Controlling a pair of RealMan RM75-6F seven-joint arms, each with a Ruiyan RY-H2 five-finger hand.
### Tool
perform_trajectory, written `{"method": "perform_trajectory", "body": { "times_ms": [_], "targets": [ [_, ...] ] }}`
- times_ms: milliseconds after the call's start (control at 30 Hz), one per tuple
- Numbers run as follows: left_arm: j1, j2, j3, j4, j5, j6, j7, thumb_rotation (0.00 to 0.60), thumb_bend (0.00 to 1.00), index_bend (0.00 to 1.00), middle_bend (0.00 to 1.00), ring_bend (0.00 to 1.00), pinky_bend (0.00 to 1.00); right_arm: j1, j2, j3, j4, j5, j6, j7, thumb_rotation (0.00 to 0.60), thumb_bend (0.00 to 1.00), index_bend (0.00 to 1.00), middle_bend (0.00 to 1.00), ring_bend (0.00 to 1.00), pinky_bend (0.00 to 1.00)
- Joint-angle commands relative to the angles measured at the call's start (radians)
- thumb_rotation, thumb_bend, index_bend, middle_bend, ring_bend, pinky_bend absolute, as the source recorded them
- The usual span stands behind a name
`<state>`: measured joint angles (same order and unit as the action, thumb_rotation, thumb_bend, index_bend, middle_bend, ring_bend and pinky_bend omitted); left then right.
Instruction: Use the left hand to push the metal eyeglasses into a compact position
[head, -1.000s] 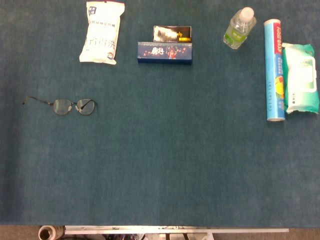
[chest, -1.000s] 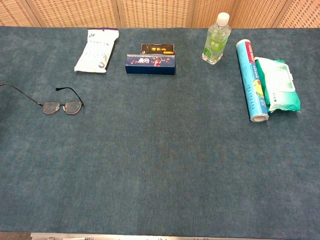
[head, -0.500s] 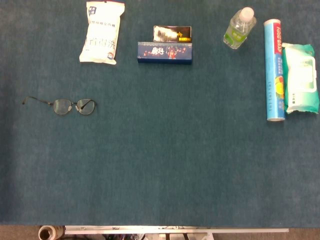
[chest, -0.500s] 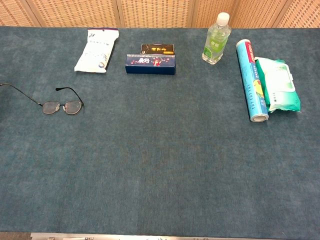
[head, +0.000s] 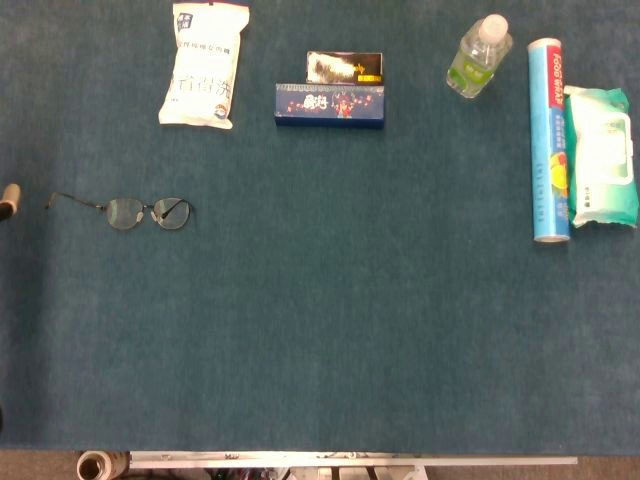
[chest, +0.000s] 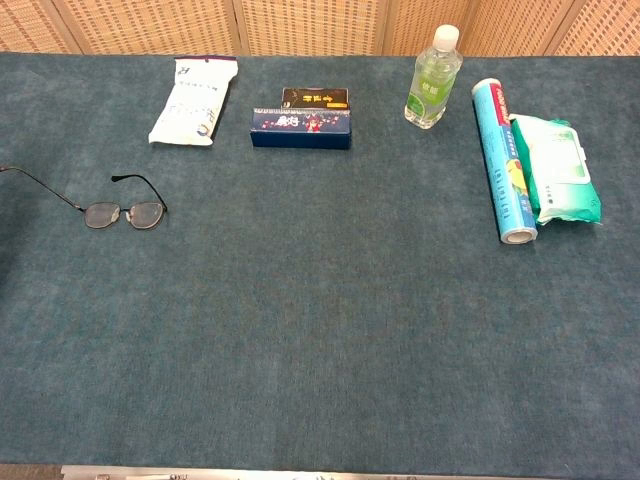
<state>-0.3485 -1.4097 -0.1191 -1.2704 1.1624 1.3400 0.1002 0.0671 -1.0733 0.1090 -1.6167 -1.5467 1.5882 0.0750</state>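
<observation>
Head view: the metal eyeglasses (head: 130, 210) lie lens-down on the bench (head: 330, 340) at its left side, one temple extended leftward. This leaves the frame unfolded and accessible from the left edge. A small tan tip of the left robot hand (head: 6, 200) shows at the left border, level with that temple and just apart from it; whether the fingers are spread or curled cannot be told. The right robot hand is not visible. Legible print: "FOOD WRAP" on the blue roll (head: 548, 140). Other labels are unreadable.

Chest view: the metal eyeglasses (chest: 112, 205) sit at far left, both temples splayed open. Neither hand appears here.
</observation>
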Motion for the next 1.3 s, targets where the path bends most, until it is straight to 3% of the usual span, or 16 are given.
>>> {"method": "perform_trajectory", "body": {
  "times_ms": [33, 467, 1300],
  "targets": [
    [-0.006, -0.031, -0.011, 0.017, 0.016, -0.004, -0.003, 0.600, 0.23, 0.00, 0.00, 0.00, 0.11, -0.001, 0.000, 0.000, -0.001, 0.000, 0.001, 0.000, 0.600, 0.28, 0.43, 0.35, 0.17, 0.39],
    [-0.025, -0.086, -0.036, 0.017, 0.060, -0.006, 0.031, 0.600, 0.23, 0.00, 0.00, 0.00, 0.11, -0.004, 0.005, 0.003, -0.003, 0.002, 0.006, 0.006, 0.600, 0.28, 0.43, 0.35, 0.17, 0.39],
    [-0.042, -0.184, -0.037, 0.032, 0.095, -0.049, 0.055, 0.600, 0.23, 0.00, 0.00, 0.00, 0.11, -0.010, 0.013, 0.003, -0.007, -0.002, 0.016, 0.021, 0.600, 0.28, 0.43, 0.35, 0.17, 0.39]
  ]
}}
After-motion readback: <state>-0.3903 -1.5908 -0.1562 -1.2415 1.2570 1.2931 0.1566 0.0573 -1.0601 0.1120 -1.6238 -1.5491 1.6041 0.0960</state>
